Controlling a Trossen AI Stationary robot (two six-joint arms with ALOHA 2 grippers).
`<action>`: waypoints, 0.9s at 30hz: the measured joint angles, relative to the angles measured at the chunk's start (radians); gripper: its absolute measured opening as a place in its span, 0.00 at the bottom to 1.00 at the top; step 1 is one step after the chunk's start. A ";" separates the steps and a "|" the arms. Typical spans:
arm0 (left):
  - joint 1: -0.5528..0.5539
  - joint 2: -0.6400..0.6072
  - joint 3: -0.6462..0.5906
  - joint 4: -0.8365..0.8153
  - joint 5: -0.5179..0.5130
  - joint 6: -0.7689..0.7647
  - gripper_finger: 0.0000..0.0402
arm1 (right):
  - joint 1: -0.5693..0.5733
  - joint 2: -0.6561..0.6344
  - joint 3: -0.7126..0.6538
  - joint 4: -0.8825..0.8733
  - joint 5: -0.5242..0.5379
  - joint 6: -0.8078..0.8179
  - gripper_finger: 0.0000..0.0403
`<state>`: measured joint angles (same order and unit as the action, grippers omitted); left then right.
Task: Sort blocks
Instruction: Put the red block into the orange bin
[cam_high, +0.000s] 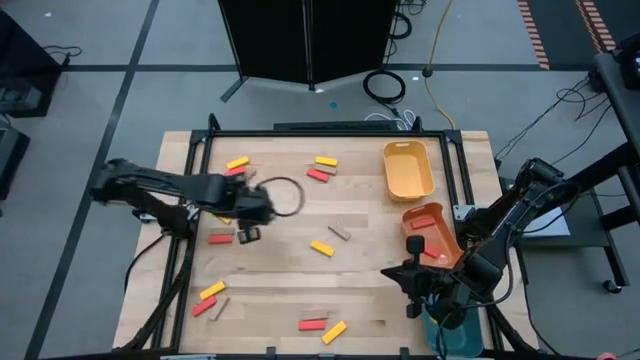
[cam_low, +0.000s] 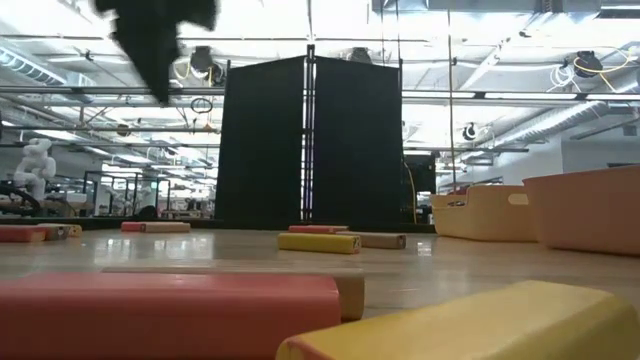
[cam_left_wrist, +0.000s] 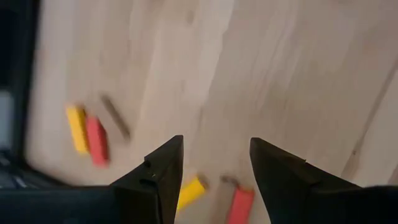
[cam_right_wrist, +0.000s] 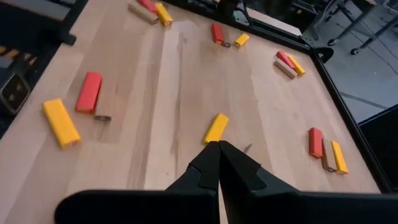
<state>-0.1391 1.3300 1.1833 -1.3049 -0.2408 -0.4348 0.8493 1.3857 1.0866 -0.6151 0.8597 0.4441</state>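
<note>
The left end effector (cam_high: 247, 233) hangs over the wooden counter (cam_high: 370, 260) with its fingers partly open and nothing between them. A small flat red wooden block (cam_high: 220, 239) lies just beside it, on the outer side, long axis pointing across toward the fingers. So the left arm is probably nearest. The right end effector (cam_right_wrist: 218, 147) is pinched closed, empty, parked by the orange plastic tray (cam_high: 432, 232).
</note>
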 joint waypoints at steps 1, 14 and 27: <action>0.001 -0.031 -0.053 0.005 0.048 -0.030 0.45 | -0.007 0.000 0.000 0.009 0.000 0.006 0.00; -0.073 -0.007 -0.460 0.189 0.310 -0.232 0.45 | -0.058 0.002 0.000 0.020 -0.029 0.015 0.00; -0.073 0.097 -0.478 0.197 0.284 -0.129 0.45 | -0.058 0.002 0.000 0.019 -0.055 0.012 0.00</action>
<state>-0.2123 1.4269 0.7048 -1.1076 0.0428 -0.5636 0.7914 1.3880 1.0866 -0.5961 0.8047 0.4557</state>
